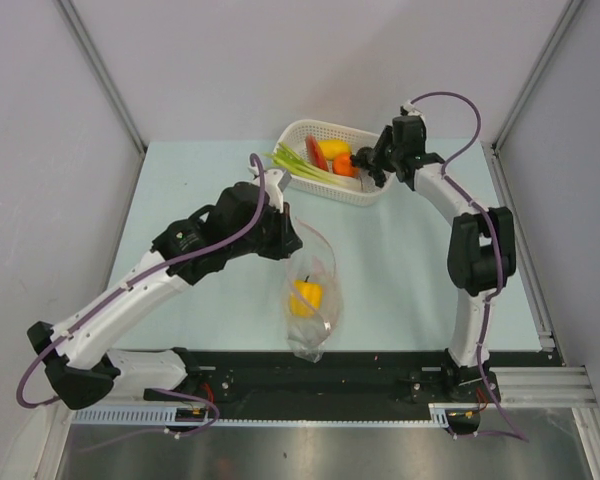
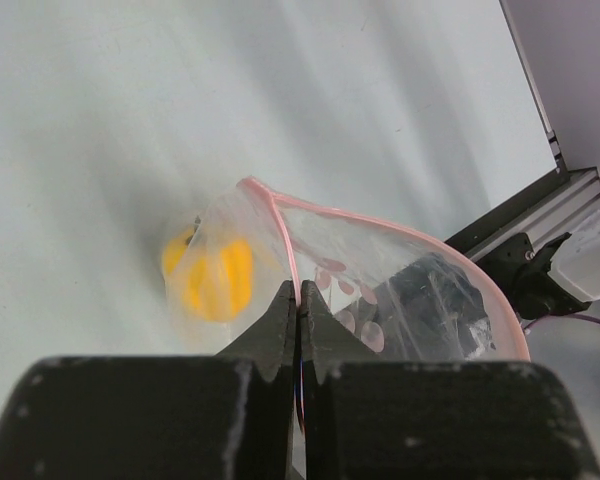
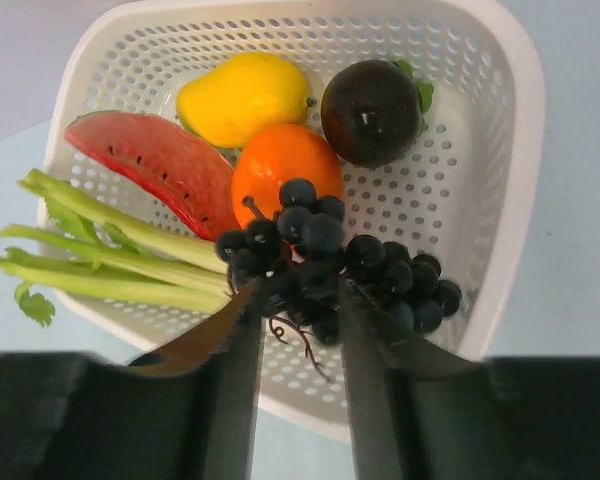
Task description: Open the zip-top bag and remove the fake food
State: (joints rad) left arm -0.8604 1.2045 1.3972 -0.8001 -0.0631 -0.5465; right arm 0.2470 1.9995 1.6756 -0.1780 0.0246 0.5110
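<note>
The clear zip-top bag (image 1: 315, 300) hangs from my left gripper with a yellow fake food piece (image 1: 306, 297) inside. My left gripper (image 2: 300, 300) is shut on the bag's pink zip strip (image 2: 380, 225), and the mouth gapes to the right of it. The yellow piece (image 2: 215, 280) shows through the plastic. My right gripper (image 3: 300, 300) hangs over the white basket (image 3: 500, 200), jaws apart, with a bunch of dark grapes (image 3: 320, 245) at its tips. In the basket lie a yellow fruit (image 3: 245, 95), an orange (image 3: 280, 165), a dark round fruit (image 3: 372, 110), a red slice (image 3: 155, 165) and green stalks (image 3: 110, 255).
The basket (image 1: 310, 130) stands at the far middle of the pale table. A black rail (image 1: 380, 375) with the arm bases runs along the near edge, close to the bag's lower end. Grey walls close in both sides.
</note>
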